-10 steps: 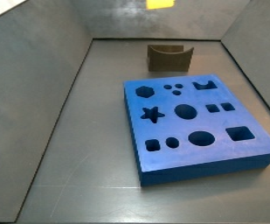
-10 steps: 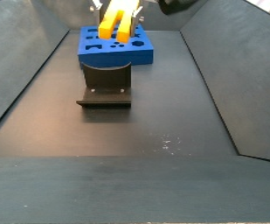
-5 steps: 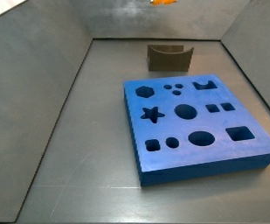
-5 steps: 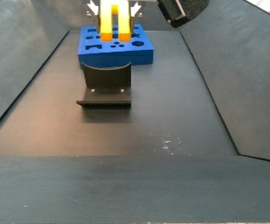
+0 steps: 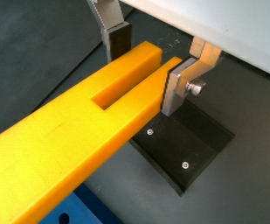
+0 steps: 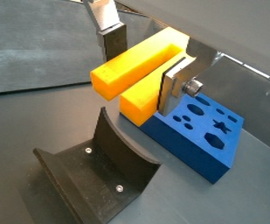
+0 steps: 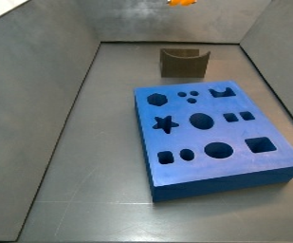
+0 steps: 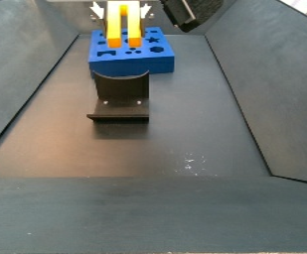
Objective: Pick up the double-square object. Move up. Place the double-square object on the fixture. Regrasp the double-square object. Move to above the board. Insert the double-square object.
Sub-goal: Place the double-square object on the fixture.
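Note:
The double-square object (image 5: 90, 114) is a yellow-orange block with a lengthwise groove, held in the air between the fingers of my gripper (image 5: 148, 66). The silver finger plate (image 6: 176, 83) presses on one side, and the dark-padded finger (image 6: 111, 44) stands at the other side. In a side view the double-square object (image 8: 132, 35) hangs upright in front of the blue board (image 8: 163, 62), with the gripper (image 8: 121, 12) at its top. It shows at the picture's upper edge. The fixture (image 8: 120, 99) stands on the floor below and nearer.
The blue board (image 7: 212, 133) with its shaped cut-outs lies on the dark floor beside the fixture (image 7: 183, 63). Grey sloping walls enclose the floor on both sides. In both wrist views the fixture (image 6: 96, 171) lies under the held block, with the board (image 6: 201, 131) next to it.
The gripper has turned the held block a little and carried it slightly sideways. Board and fixture have not moved.

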